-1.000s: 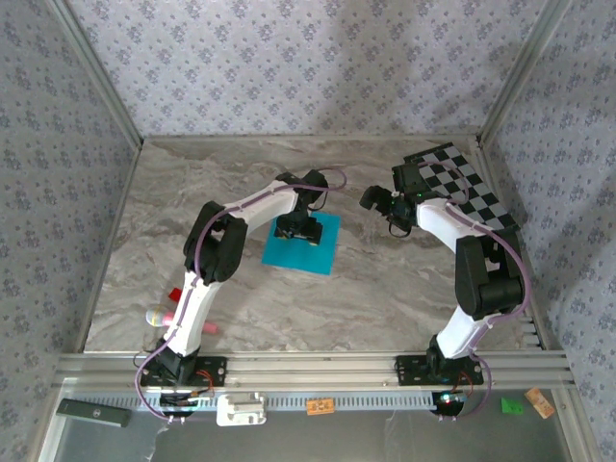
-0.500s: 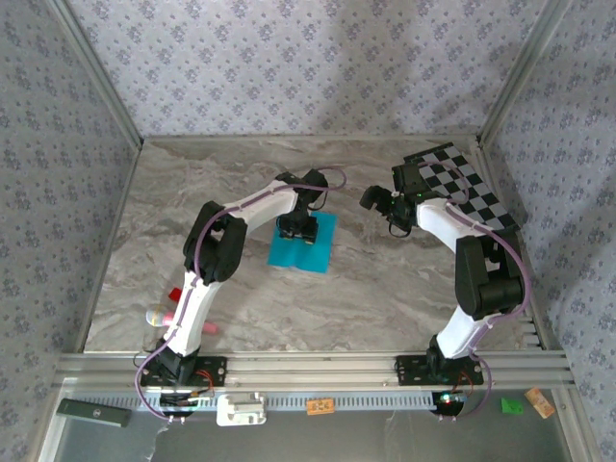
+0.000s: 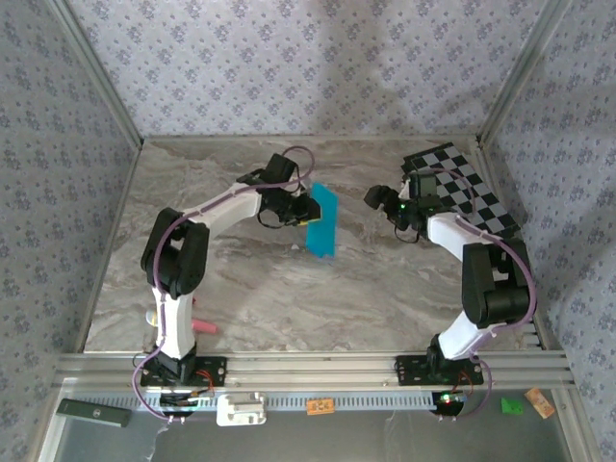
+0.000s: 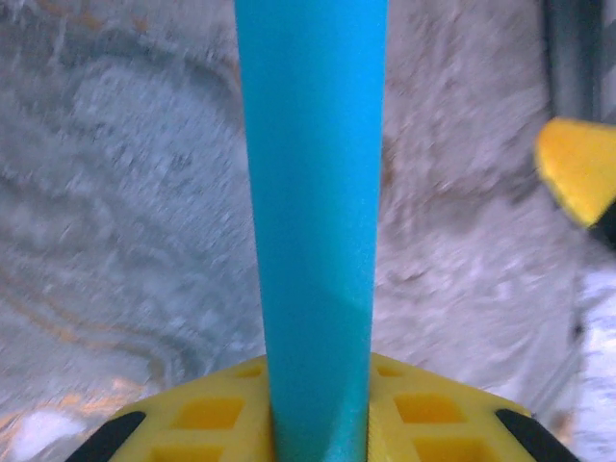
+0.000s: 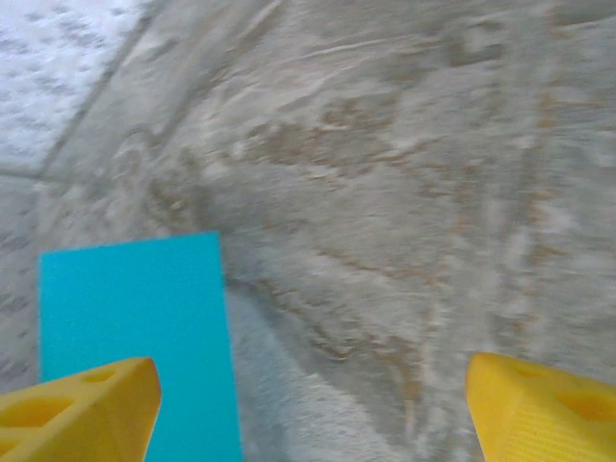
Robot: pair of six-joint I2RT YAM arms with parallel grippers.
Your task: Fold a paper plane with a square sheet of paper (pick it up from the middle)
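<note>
The cyan-blue square sheet of paper [image 3: 322, 220] is lifted off the marble table and hangs nearly on edge, held at its left side. My left gripper [image 3: 300, 209] is shut on it. In the left wrist view the sheet [image 4: 313, 212] rises as a narrow vertical band out of the yellow fingers [image 4: 423, 423]. My right gripper [image 3: 383, 198] hovers to the right of the sheet, open and empty, its yellow fingertips [image 5: 82, 399] spread wide. The right wrist view catches the sheet [image 5: 135, 337] at lower left over the table.
A black-and-white checkered board [image 3: 462, 188] lies at the back right, under the right arm. Small red-and-pink objects [image 3: 197, 327] sit near the left arm's base. Patterned walls enclose the table [image 3: 366, 289] on three sides.
The left gripper has raised the sheet from lying flat and swung it up and back, so it now hangs on edge. The left arm's elbow moved left. The right gripper barely shifted.
</note>
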